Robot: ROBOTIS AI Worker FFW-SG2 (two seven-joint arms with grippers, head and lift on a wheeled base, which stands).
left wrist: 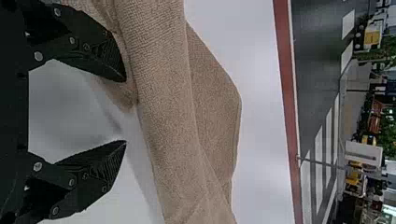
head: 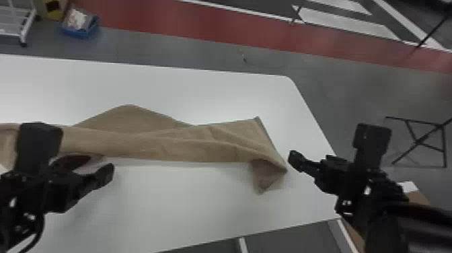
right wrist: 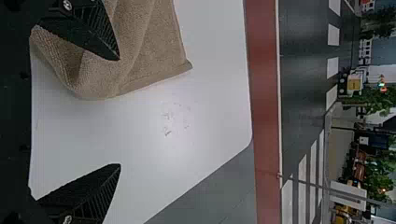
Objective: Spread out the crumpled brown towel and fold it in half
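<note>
The brown towel (head: pixel 161 144) lies rumpled in a long band across the white table, with a peak toward the far side and a folded corner at its right end. In the head view my left gripper (head: pixel 89 168) is over the towel's near edge at the left; in the left wrist view the left gripper (left wrist: pixel 125 111) stands open, one finger against or just over the brown cloth. My right gripper (head: pixel 293 161) is just right of the towel's right end. The right wrist view shows the right gripper (right wrist: pixel 119 112) open, one finger overlapping the towel's end (right wrist: pixel 140 60).
The white table (head: pixel 188 202) has its rounded far right corner beyond the towel. On the floor past it stand a blue bin (head: pixel 79 28) and a white cart (head: pixel 16 23) at the back left. Thin black metal legs (head: pixel 418 141) show at the right.
</note>
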